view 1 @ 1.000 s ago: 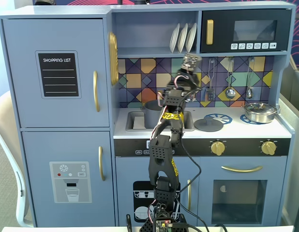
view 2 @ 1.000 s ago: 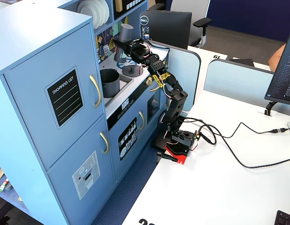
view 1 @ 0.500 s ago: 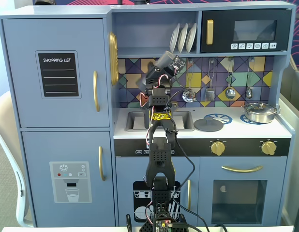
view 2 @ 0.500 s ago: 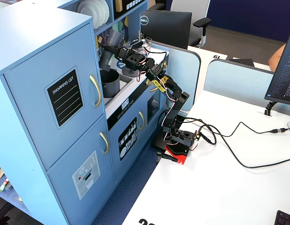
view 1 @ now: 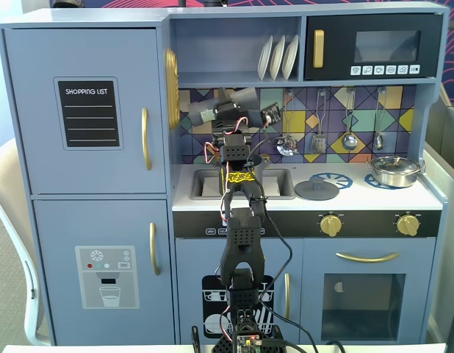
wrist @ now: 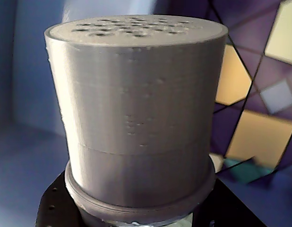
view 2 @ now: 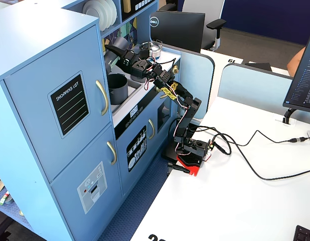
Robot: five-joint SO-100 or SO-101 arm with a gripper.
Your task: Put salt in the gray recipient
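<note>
A grey salt shaker [wrist: 136, 118] with several holes in its top fills the wrist view. My gripper [wrist: 141, 218] is shut on its base, with black jaw parts showing on both sides. In a fixed view the gripper [view 2: 115, 52] holds the shaker [view 2: 121, 44] up by the backsplash, above a grey cylindrical recipient [view 2: 117, 88] that stands in the toy kitchen's sink. In the front fixed view the gripper [view 1: 225, 109] and shaker [view 1: 238, 95] are above the sink [view 1: 275, 184]. The arm hides the recipient there.
A silver pot [view 1: 394, 170] sits on the right burner and a grey disc [view 1: 316, 190] on the left one. Utensils [view 1: 350, 140] hang on the tiled backsplash. Plates [view 1: 278, 57] stand on the shelf just above the gripper.
</note>
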